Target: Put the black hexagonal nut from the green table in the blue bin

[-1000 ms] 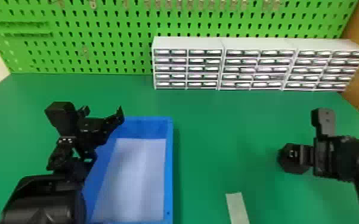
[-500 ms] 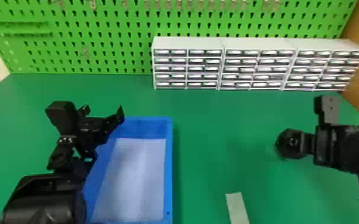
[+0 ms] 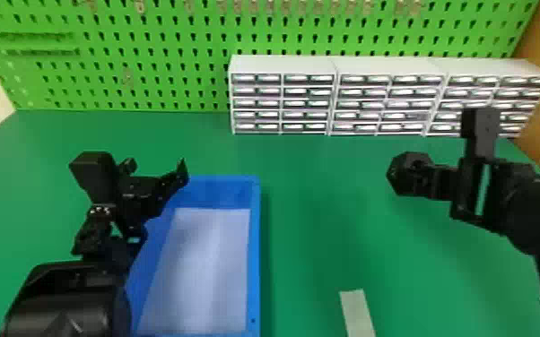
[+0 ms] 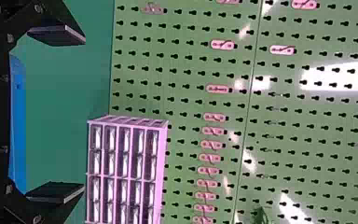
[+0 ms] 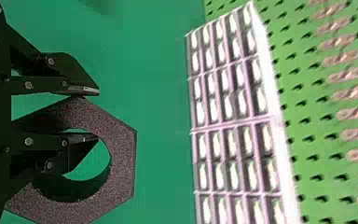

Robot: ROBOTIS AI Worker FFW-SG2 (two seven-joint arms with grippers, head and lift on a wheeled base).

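Toward the right edge of the bench (image 3: 327,188), the right gripper (image 3: 422,178) grasped the black hexagonal nut (image 3: 400,172); the left gripper (image 3: 161,201) hung released at the left edge of the blue bin (image 3: 254,251).

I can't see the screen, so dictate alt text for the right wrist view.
The right gripper grips one side of the black hexagonal nut, one finger in its hole, the other outside, over the green table. Beyond stand white drawer cabinets and a green pegboard.

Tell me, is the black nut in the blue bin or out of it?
Out: the right claw grips the black nut, right of the blue bin.
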